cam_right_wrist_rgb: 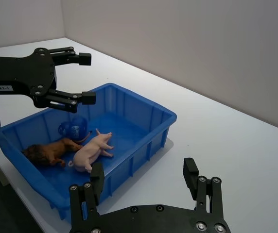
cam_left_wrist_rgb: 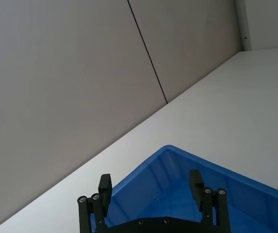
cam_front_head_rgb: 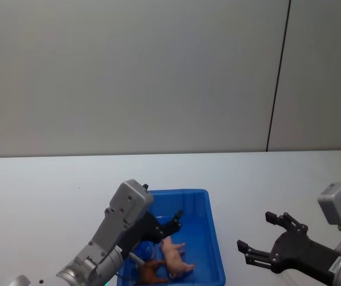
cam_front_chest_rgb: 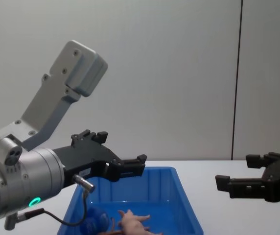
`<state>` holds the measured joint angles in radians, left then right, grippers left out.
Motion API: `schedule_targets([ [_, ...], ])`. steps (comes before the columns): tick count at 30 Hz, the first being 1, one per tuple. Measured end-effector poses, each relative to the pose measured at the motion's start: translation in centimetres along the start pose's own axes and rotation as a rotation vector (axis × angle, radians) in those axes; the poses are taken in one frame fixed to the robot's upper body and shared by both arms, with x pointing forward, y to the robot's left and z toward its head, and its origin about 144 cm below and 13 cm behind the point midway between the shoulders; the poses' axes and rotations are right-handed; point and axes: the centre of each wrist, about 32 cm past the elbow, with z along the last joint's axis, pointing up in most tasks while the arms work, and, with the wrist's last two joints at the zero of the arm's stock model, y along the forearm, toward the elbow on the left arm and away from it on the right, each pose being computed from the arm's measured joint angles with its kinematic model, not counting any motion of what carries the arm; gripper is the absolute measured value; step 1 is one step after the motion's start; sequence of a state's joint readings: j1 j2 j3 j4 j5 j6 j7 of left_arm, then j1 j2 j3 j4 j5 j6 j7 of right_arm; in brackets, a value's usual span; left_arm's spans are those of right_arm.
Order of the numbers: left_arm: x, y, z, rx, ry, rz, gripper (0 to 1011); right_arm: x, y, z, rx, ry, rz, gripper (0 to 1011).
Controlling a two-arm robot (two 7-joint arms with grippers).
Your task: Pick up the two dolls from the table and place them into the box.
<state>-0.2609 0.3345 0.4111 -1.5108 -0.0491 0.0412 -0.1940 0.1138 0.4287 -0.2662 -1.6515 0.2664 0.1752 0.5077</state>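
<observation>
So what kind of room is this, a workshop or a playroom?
Probably a robot test lab: a bare white table against plain grey wall panels, with two black tools, left and right, open beside a blue box holding toy animals.

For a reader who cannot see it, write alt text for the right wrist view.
A pink pig and a brown lion lie inside a blue bin on a white table, beside a blue ball. The open left gripper hovers above; the open right gripper fills the foreground.
</observation>
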Motion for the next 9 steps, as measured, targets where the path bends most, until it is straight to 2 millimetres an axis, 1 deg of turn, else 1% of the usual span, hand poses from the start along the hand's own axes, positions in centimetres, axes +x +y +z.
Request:
schedule_targets([
  [9,-0.28,0.00,0.02,-0.022,0.014,0.012,1001,0.00,0.00,0.00,0.000,0.000,0.000,1001],
])
